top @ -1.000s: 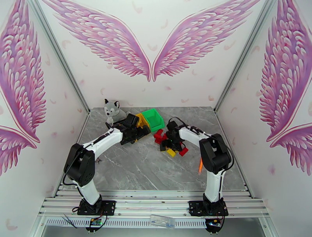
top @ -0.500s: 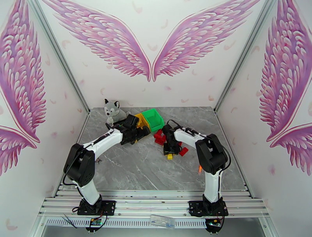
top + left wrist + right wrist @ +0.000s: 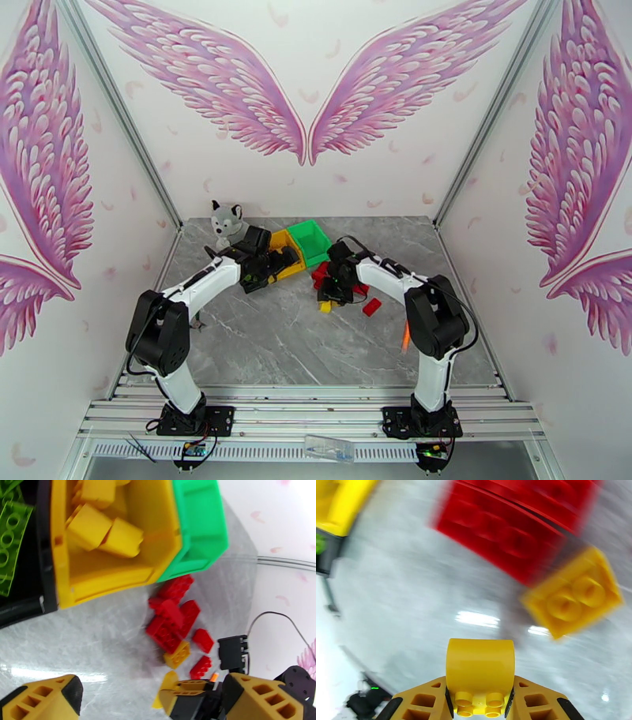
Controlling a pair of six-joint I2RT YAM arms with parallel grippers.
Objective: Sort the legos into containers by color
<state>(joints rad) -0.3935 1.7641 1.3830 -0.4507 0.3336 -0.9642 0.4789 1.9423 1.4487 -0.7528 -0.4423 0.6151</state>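
Note:
My right gripper [image 3: 480, 695] is shut on a small yellow lego [image 3: 480, 665] just above the table. A loose yellow lego [image 3: 572, 594] and red legos [image 3: 501, 531] lie blurred beyond it. From above, the right gripper [image 3: 325, 298] is at the near side of the red pile [image 3: 320, 275], right of the containers. The left gripper [image 3: 268, 264] hovers open over the black container [image 3: 23, 598], its fingers [image 3: 47, 697] wide apart and holding nothing. Green legos [image 3: 10, 539] lie in the black one, yellow legos [image 3: 102, 531] in the yellow container [image 3: 114, 574]; the green container [image 3: 205, 531] is beside it.
A plush husky [image 3: 227, 223] sits behind the left arm at the table's back left. One red lego [image 3: 371, 306] lies apart, right of the pile. An orange stick [image 3: 405, 335] lies by the right arm. Bare marble stretches toward the near edge.
The right gripper has shut on a yellow lego and moved left toward the containers. The left gripper has drawn back a little over the containers and opened slightly wider.

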